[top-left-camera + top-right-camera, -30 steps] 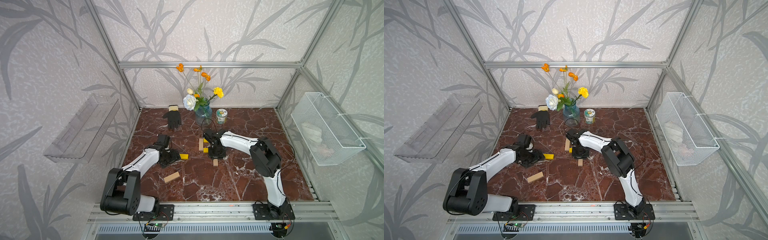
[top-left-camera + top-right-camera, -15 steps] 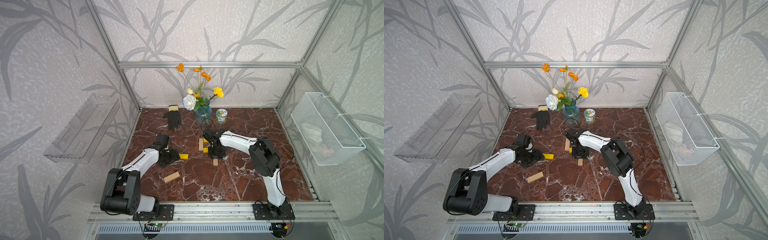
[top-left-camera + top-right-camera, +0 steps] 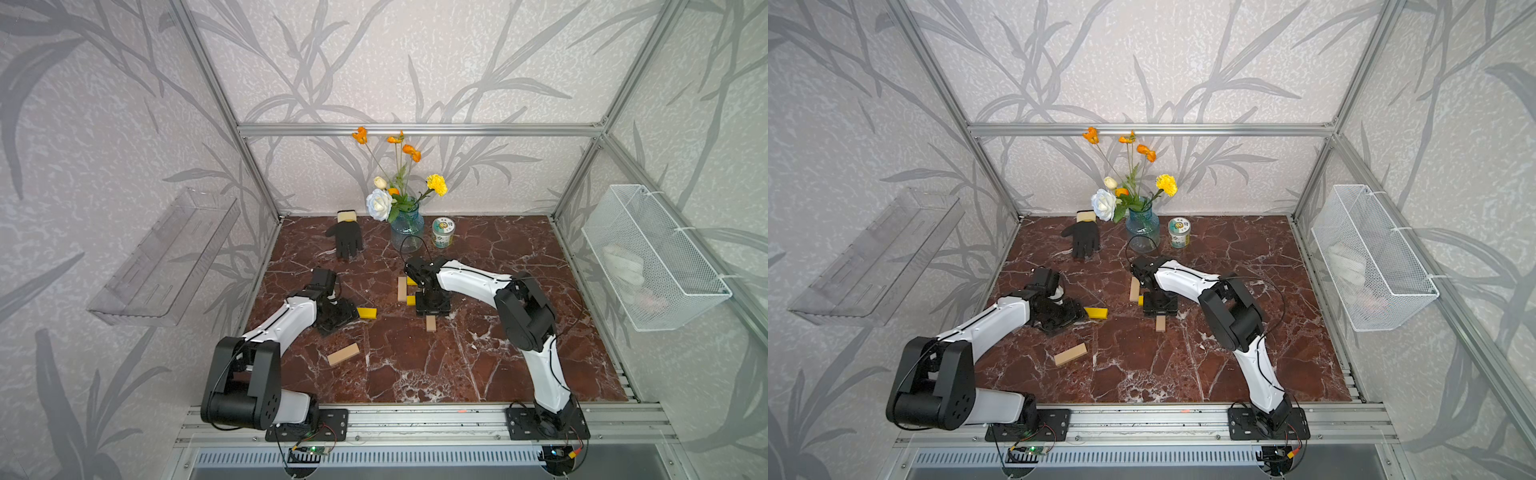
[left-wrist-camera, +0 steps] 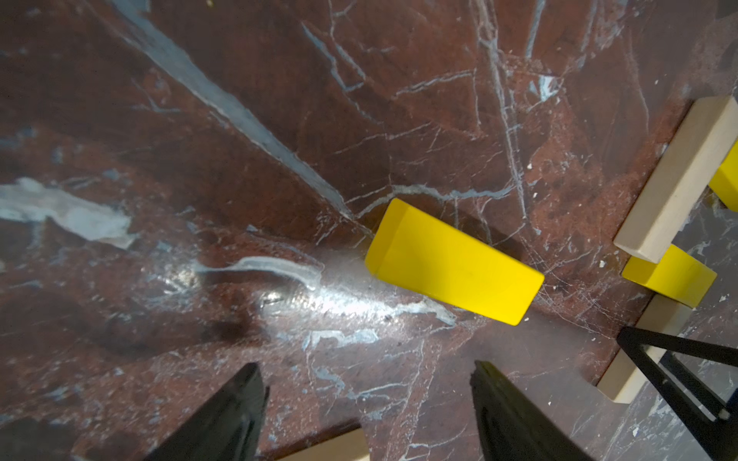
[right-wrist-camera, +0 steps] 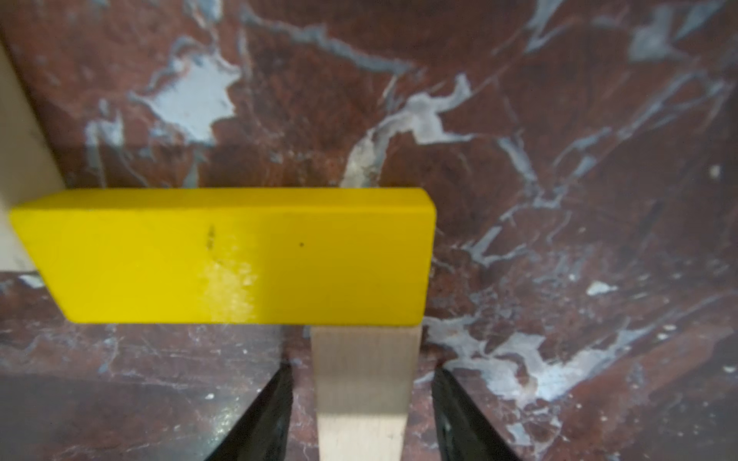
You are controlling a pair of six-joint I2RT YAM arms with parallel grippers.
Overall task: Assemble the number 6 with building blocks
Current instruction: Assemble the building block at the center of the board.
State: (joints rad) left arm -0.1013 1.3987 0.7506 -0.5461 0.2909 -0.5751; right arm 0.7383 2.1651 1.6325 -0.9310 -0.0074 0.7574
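— Two building blocks (image 3: pixel 1096 312) unplaced. Report, near to far.

— Nearest: loose tan block (image 3: pixel 343 354), flat on the surface (image 3: pixel 457 374), open room all round it. Next: my left fingers (image 3: pixel 343 313), spread and empty. The loose yellow block (image 4: pixel 453 265) lies just ahead of them. Beyond: my right fingers (image 3: pixel 432 308), released, straddling the tan lower-right stroke (image 5: pixel 365 383) with a gap on either side. That stroke butts the yellow middle bar (image 5: pixel 239 255).

— Step in hand?

— Placement of the fourth stroke of the number 6 (image 3: pixel 402 289) looks complete. Lower-left and bottom strokes are not yet laid. Next move: raise my right fingers straight up, no sideways drag. Then close my left fingers on the loose yellow block.

— Clearances?

— Bare surface lies before the digit for both missing strokes. Farthest: vase (image 3: pixel 407 232), jar (image 3: pixel 442 232) and glove (image 3: pixel 347 241), apart from the digit. Surface edges are well apart from it.
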